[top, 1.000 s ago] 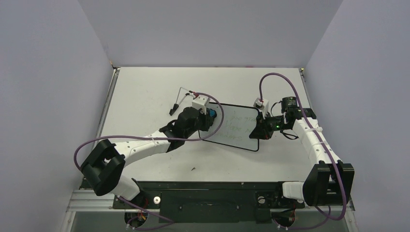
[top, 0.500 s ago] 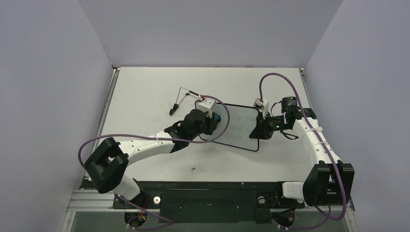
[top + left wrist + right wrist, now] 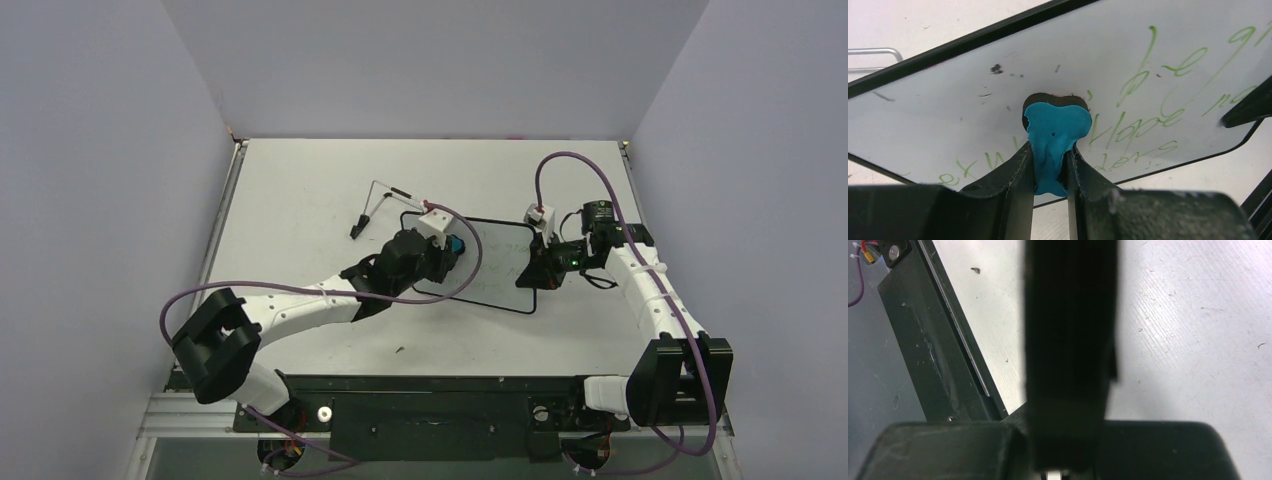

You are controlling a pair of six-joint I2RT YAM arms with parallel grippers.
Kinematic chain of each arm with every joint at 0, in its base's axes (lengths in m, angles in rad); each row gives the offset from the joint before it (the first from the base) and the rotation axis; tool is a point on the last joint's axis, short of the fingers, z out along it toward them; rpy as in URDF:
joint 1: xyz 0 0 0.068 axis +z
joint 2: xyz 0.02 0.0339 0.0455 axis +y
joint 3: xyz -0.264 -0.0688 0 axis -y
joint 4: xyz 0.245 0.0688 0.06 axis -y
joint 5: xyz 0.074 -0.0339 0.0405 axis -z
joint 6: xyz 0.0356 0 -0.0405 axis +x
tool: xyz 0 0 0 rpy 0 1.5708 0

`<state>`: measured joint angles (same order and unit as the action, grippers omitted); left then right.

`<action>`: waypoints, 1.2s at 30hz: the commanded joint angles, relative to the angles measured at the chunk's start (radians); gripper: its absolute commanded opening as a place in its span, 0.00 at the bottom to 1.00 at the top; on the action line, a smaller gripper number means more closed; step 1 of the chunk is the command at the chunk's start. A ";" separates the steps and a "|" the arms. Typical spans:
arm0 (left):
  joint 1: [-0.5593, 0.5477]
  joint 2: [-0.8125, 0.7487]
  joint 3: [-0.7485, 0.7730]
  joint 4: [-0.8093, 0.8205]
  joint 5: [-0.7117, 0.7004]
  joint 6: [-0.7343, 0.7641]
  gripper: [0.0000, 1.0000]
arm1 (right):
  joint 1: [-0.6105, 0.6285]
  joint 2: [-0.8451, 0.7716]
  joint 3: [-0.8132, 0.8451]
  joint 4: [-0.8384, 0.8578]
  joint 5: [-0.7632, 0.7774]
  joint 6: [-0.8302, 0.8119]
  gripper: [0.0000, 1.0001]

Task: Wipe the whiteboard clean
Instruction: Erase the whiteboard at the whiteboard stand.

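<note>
Blue eraser (image 3: 1055,125) on the whiteboard (image 3: 495,262), with green handwriting (image 3: 1143,120) left to wipe.
Your left gripper (image 3: 1050,165) is clamped on the eraser, whose pad touches the board over the table (image 3: 300,180) between the arms. Sweep flat and firm toward the writing on its right half and near edge. Your right gripper (image 3: 528,275) is closed, with its tip at the board's right edge. Whether it pins the board is hard to tell, since its own camera shows only a dark shape at the fingers, and the table.

Just ahead and right of my left tool (image 3: 1050,148), green handwriting (image 3: 1128,131) crosses the whiteboard (image 3: 938,110); one word looks like "Hope" (the rest I cannot read).
</note>
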<state>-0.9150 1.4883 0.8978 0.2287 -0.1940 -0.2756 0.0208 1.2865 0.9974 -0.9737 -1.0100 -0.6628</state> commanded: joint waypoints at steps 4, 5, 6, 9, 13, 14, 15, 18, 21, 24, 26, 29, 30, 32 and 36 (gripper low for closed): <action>-0.031 0.073 0.155 -0.107 -0.220 -0.005 0.00 | 0.012 0.002 0.022 -0.022 -0.050 -0.046 0.00; -0.026 0.077 0.163 -0.134 -0.262 -0.023 0.00 | 0.013 0.000 0.022 -0.023 -0.049 -0.047 0.00; -0.022 0.075 0.150 -0.138 -0.271 -0.064 0.00 | 0.012 0.000 0.023 -0.025 -0.050 -0.049 0.00; 0.008 0.049 0.117 -0.125 -0.235 -0.131 0.00 | 0.013 -0.004 0.024 -0.028 -0.048 -0.055 0.00; -0.018 0.016 0.071 -0.023 -0.107 -0.076 0.00 | 0.012 -0.008 0.025 -0.036 -0.044 -0.066 0.00; -0.030 0.010 0.053 0.000 -0.101 -0.030 0.00 | 0.012 -0.008 0.026 -0.041 -0.044 -0.074 0.00; -0.055 0.000 0.045 0.035 -0.109 -0.011 0.00 | 0.013 -0.005 0.027 -0.045 -0.045 -0.078 0.00; -0.085 -0.006 0.028 0.058 -0.150 0.028 0.00 | 0.013 -0.002 0.031 -0.065 -0.045 -0.102 0.00; -0.066 0.012 0.048 0.010 -0.184 -0.047 0.00 | 0.016 -0.002 0.034 -0.077 -0.043 -0.124 0.00; -0.021 0.018 0.055 -0.007 -0.163 -0.133 0.00 | 0.022 -0.003 0.035 -0.083 -0.037 -0.134 0.00; -0.006 0.013 0.051 -0.007 -0.154 -0.173 0.00 | 0.025 -0.004 0.036 -0.083 -0.031 -0.137 0.00; -0.005 0.012 0.051 -0.002 -0.141 -0.190 0.00 | 0.025 -0.004 0.037 -0.081 -0.028 -0.136 0.00; -0.008 0.014 0.050 0.014 -0.122 -0.180 0.00 | 0.026 -0.004 0.038 -0.081 -0.026 -0.136 0.00; -0.037 0.018 0.049 0.052 -0.108 -0.128 0.00 | 0.029 -0.004 0.037 -0.080 -0.023 -0.133 0.00; -0.096 0.027 0.050 0.110 -0.120 -0.042 0.00 | 0.036 -0.006 0.031 -0.051 -0.011 -0.101 0.00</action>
<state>-0.9710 1.5105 0.9260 0.2047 -0.3107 -0.3851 0.0216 1.2919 1.0000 -1.0065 -1.0042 -0.7216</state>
